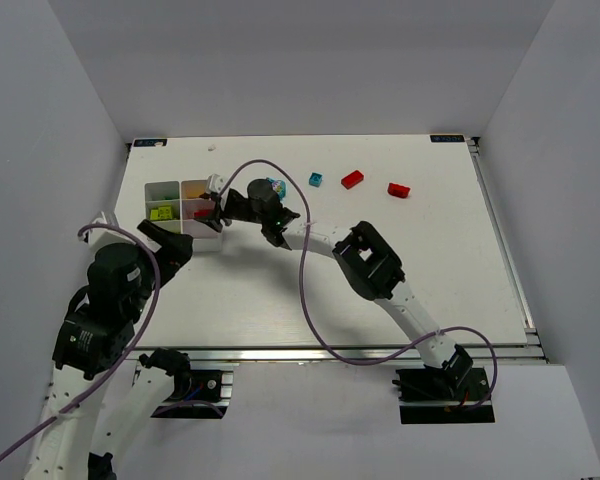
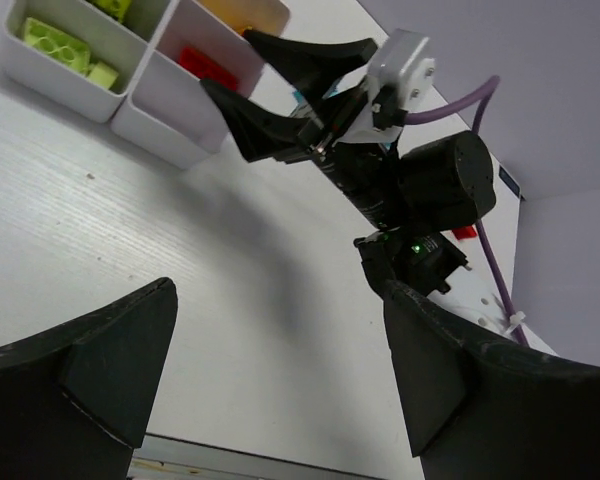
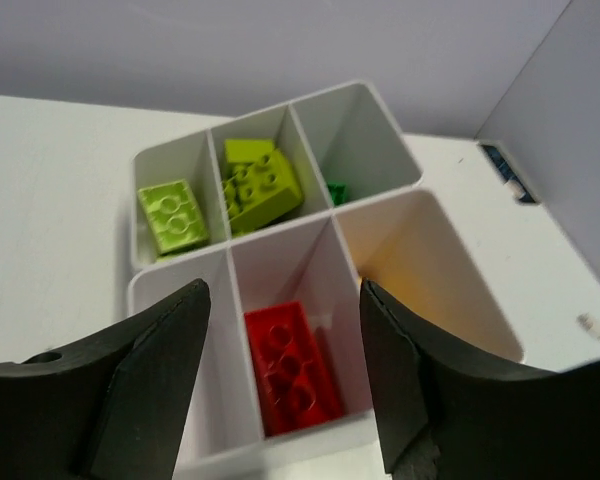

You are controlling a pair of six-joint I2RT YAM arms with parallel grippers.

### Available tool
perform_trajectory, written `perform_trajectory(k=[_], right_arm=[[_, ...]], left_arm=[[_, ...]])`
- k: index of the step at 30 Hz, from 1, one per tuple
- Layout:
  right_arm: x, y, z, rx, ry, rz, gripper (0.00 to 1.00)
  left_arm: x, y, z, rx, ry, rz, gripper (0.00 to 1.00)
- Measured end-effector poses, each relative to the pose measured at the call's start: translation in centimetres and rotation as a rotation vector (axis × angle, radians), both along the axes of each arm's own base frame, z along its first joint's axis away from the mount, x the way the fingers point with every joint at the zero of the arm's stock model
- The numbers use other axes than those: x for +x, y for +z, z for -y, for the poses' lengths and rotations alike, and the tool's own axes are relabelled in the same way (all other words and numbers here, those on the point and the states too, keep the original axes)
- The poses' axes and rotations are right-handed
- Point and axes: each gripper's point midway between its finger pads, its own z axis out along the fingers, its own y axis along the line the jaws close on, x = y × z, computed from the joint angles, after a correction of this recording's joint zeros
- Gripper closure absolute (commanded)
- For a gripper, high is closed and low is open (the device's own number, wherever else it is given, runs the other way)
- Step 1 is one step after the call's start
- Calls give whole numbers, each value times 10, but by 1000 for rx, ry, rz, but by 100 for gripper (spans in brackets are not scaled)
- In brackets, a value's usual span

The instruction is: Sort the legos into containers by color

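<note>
The white divided tray (image 1: 202,237) stands at the table's left. In the right wrist view it holds a red brick (image 3: 295,365) in a near compartment and lime bricks (image 3: 260,180) with a small green brick (image 3: 336,190) in the far ones. My right gripper (image 1: 212,208) is open and empty, jaws spread just above the red brick's compartment (image 3: 282,300). My left gripper (image 1: 168,240) is open and empty over bare table near the tray's front corner (image 2: 280,340). Loose on the table are a cyan brick (image 1: 316,179) and two red bricks (image 1: 352,179) (image 1: 399,190).
Another small bluish brick (image 1: 276,185) lies just behind the right wrist. The left wrist view shows the right gripper (image 2: 225,60) over the tray wall (image 2: 170,130). A purple cable (image 1: 305,290) loops over the table's middle. White walls enclose the table.
</note>
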Motion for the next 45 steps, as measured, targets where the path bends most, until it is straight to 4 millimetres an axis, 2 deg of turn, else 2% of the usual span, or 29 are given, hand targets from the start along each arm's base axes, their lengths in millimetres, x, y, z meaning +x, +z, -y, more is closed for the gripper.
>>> perform_trajectory(k=[1, 2, 3, 4, 5, 6, 7, 8, 9, 10, 11, 12, 13, 15, 16, 17, 18, 21, 23, 25, 28, 32, 36, 41, 44, 45], right_arm=[[0, -2, 4, -12, -3, -14, 37], [-3, -5, 10, -32, -2, -38, 39], [-5, -2, 16, -48, 0, -57, 44], [-5, 4, 24, -65, 6, -79, 57], [-4, 13, 33, -76, 6, -92, 64], [-1, 27, 45, -81, 8, -114, 73], [6, 44, 59, -83, 0, -130, 89], [14, 60, 75, -84, -11, -138, 96], [26, 81, 97, -79, -34, -149, 100], [38, 99, 120, -77, -61, -154, 100], [53, 115, 147, -77, -101, -161, 98], [67, 126, 175, -82, -147, -170, 94], [82, 134, 206, -93, -197, -176, 80], [106, 133, 269, -135, -311, -213, 65], [117, 126, 300, -164, -367, -238, 50], [129, 112, 335, -203, -439, -278, 43], [138, 98, 362, -237, -498, -318, 29], [151, 45, 434, -365, -650, -449, 13], [152, 10, 472, -467, -711, -506, 11], [149, -21, 500, -579, -732, -526, 11], [144, -59, 523, -741, -691, -499, 11], [144, -94, 532, -887, -588, -460, 17], [149, -112, 537, -961, -535, -407, 20], [154, -123, 543, -1005, -521, -370, 22], [157, -127, 544, -1016, -522, -361, 26], [158, -128, 545, -1018, -521, -361, 32]], left_arm=[[3, 2, 4, -3, -19, 8, 12], [6, 4, 9, -7, -43, 16, 22], [11, 5, 15, -11, -70, 23, 27], [16, 5, 22, -13, -101, 25, 34], [21, 4, 28, -18, -131, 30, 51], [27, 1, 35, -21, -159, 31, 61], [32, -4, 44, -28, -196, 26, 70], [38, -10, 52, -34, -235, 18, 80], [45, -19, 60, -36, -264, 3, 81], [51, -28, 68, -43, -297, -14, 81], [56, -36, 74, -47, -322, -29, 80], [62, -45, 80, -53, -344, -46, 71], [67, -54, 86, -58, -364, -63, 64], [77, -66, 95, -65, -395, -85, 51], [82, -70, 99, -73, -405, -91, 41], [87, -72, 103, -75, -417, -92, 37], [92, -73, 106, -79, -428, -87, 35], [105, -74, 114, -89, -444, -68, 32], [113, -74, 118, -95, -453, -57, 31], [119, -75, 122, -105, -461, -48, 31], [124, -74, 127, -121, -473, -37, 30], [125, -71, 130, -129, -484, -25, 30], [123, -68, 129, -134, -481, -12, 29], [112, -66, 126, -155, -469, 8, 29], [109, -65, 125, -163, -464, 13, 29], [108, -65, 125, -166, -462, 13, 29]])
